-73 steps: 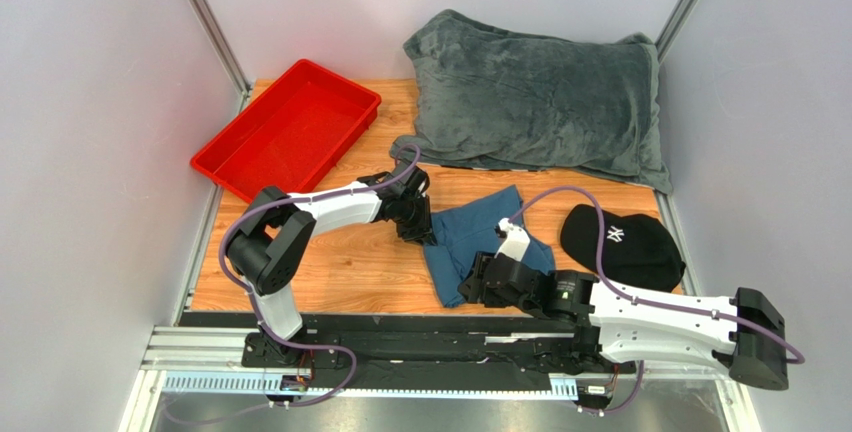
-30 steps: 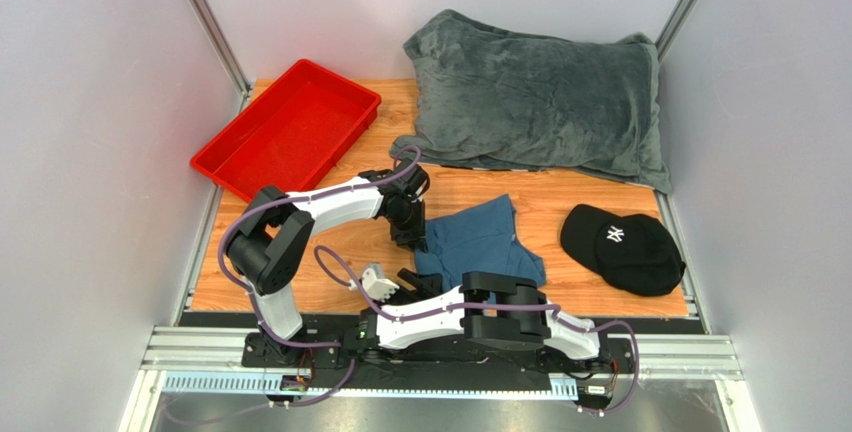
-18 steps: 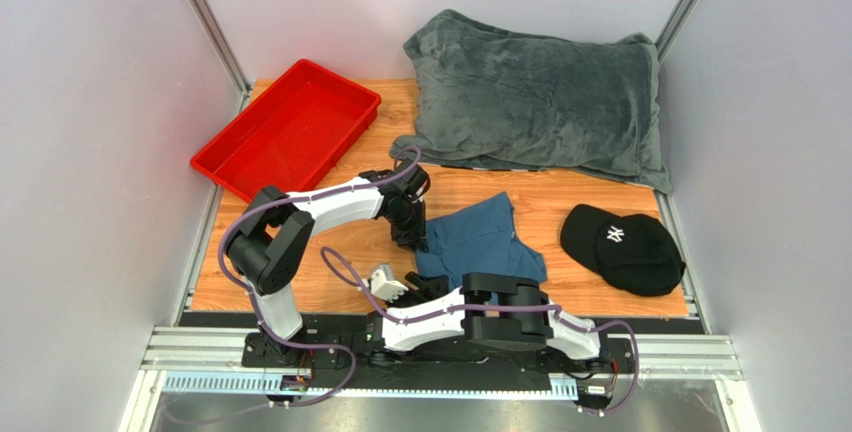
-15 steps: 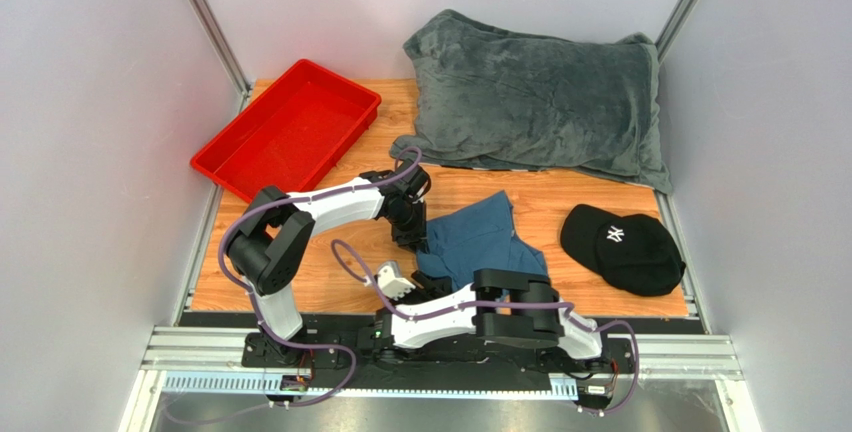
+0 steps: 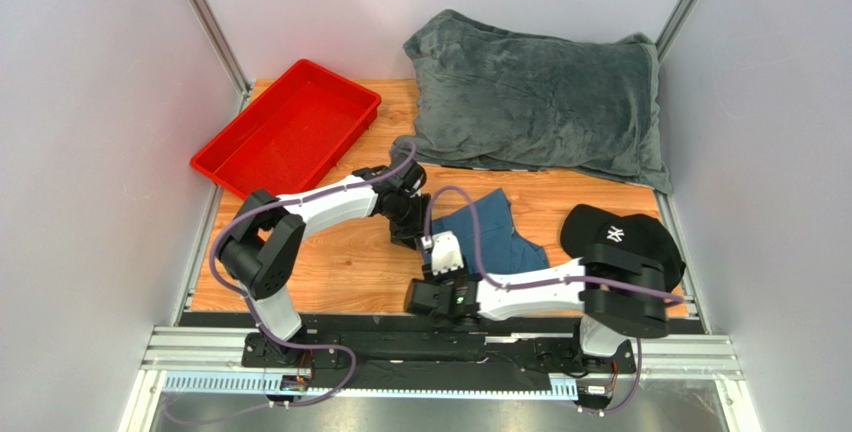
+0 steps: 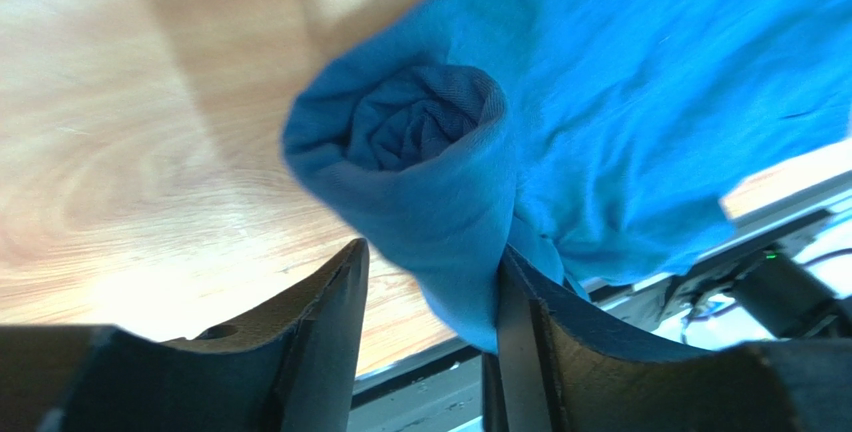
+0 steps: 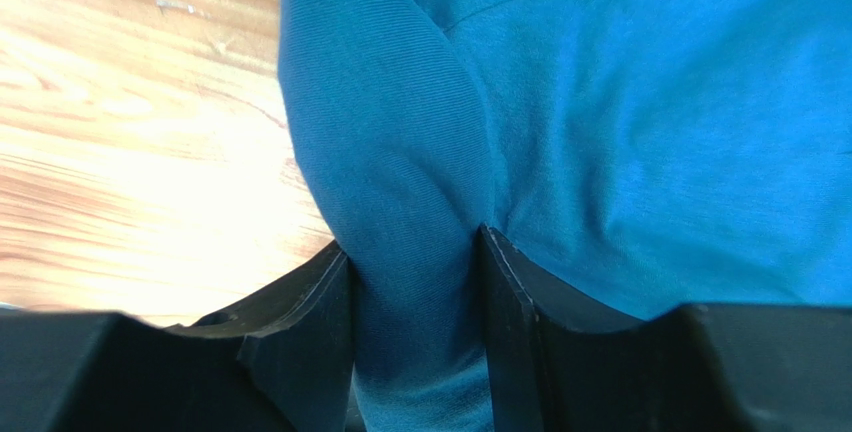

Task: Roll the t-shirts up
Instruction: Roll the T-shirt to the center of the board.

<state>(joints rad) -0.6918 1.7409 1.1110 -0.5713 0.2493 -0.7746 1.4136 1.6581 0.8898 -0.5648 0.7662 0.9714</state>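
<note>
The teal-blue t-shirt (image 5: 497, 235) lies crumpled on the wooden table at front centre. Its left edge is rolled into a tight tube (image 6: 420, 122). My left gripper (image 5: 408, 226) is at that rolled left end. In the left wrist view my left gripper (image 6: 430, 267) stands open around the roll: the cloth (image 6: 620, 92) rests against the right finger, with a gap at the left finger. My right gripper (image 5: 443, 252) is at the shirt's near-left edge. In the right wrist view my right gripper (image 7: 412, 247) is closing on a thick fold of the shirt (image 7: 650, 102).
A red tray (image 5: 285, 137) sits at the back left. A large grey blanket (image 5: 540, 102) fills the back right. A black cap (image 5: 620, 237) lies at the right, just behind my right arm's elbow. The black rail runs along the near edge.
My right arm has swung from lying low across the front left to reach the shirt's near-left edge, and is closing on a fold. My left gripper has barely moved.
</note>
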